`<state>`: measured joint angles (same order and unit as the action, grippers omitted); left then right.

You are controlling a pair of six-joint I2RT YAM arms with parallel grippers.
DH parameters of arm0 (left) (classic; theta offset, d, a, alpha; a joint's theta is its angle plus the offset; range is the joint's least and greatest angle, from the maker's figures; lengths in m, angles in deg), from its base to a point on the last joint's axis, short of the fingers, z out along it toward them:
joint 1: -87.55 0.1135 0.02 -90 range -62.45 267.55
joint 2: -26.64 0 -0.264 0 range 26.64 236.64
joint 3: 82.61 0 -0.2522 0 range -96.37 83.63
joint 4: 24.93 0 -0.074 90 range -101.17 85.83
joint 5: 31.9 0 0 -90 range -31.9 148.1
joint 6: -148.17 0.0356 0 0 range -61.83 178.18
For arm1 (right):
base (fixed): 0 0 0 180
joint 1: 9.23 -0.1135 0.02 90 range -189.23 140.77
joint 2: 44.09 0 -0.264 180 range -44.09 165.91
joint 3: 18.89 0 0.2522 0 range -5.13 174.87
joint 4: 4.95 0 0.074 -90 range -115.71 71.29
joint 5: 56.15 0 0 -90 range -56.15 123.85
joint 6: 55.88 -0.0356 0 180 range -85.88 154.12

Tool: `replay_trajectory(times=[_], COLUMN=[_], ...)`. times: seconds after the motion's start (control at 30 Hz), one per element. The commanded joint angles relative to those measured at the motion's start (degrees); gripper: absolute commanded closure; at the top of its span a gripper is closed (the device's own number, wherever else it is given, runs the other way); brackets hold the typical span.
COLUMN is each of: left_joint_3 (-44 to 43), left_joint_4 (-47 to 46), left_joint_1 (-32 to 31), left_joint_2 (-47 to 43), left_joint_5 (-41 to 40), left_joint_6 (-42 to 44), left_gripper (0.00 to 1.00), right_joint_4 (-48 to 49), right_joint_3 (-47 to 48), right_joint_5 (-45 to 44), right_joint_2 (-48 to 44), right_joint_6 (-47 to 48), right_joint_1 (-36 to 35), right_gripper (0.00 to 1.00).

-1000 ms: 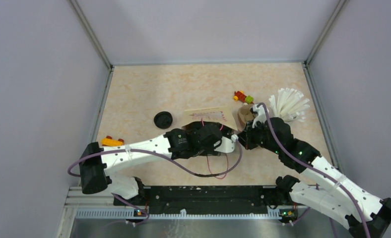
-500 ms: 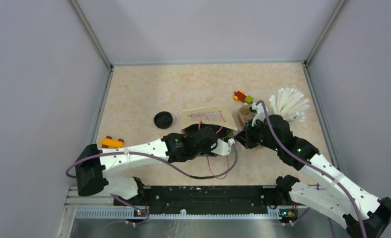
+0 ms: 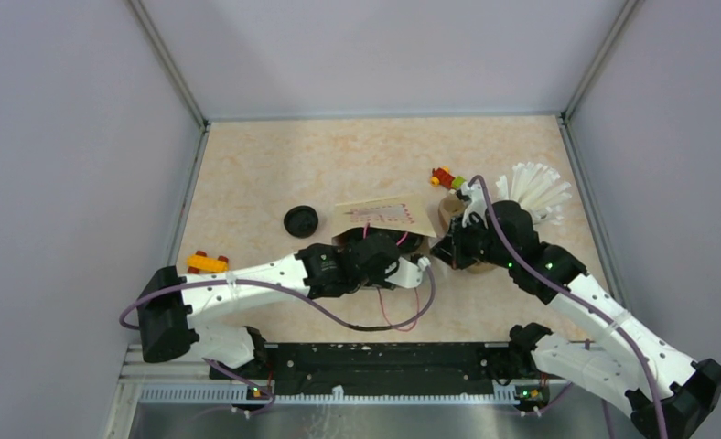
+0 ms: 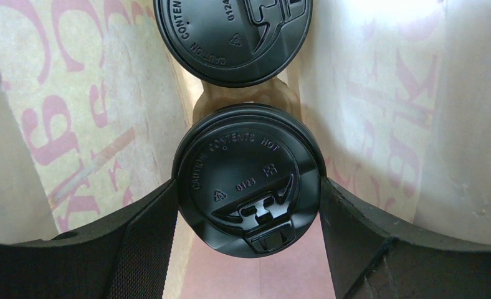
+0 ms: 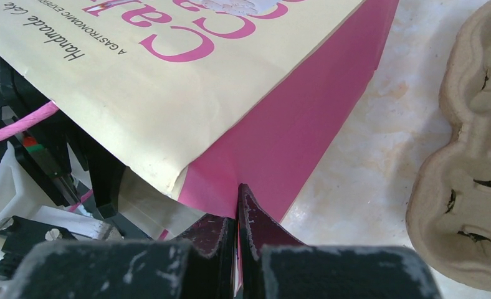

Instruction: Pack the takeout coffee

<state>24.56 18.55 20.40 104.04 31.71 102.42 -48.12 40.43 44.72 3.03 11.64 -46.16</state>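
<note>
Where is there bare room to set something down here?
Bare: the beige tabletop between back wall and cream paper bag, and the far-left corner beyond the black plastic lid. Crowded: the right, where brown pulp cup carrier, toy bricks and white straws bunch by the right hand pinching the bag; inside it, the left hand grips a black lidded cup.

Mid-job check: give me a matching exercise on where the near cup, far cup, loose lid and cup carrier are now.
1 near cup
2 far cup
3 loose lid
4 cup carrier

A on the table, left arm's side of the bag
B deepest in the bag
C in the bag, between the fingers of the left gripper
D on the table by the bag's pink side

Pairs: 1-C, 2-B, 3-A, 4-D
</note>
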Motion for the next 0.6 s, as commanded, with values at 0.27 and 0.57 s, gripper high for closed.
replay_trajectory(times=[0.27,0.57], left_joint_3=[0.28,0.94], left_joint_4=[-3.57,-4.72], left_joint_1=[2.28,2.72], left_joint_2=[0.49,0.68], left_joint_5=[2.67,4.41], left_joint_6=[1.80,1.09], left_gripper=[0.58,0.57], right_joint_4=[-1.53,-2.05], right_joint_3=[3.47,4.23], right_joint_5=[3.01,3.27], right_joint_2=[-0.04,0.05], right_joint_6=[0.70,0.58], right_joint_1=[0.71,0.98], right_gripper=[1.00,1.00])
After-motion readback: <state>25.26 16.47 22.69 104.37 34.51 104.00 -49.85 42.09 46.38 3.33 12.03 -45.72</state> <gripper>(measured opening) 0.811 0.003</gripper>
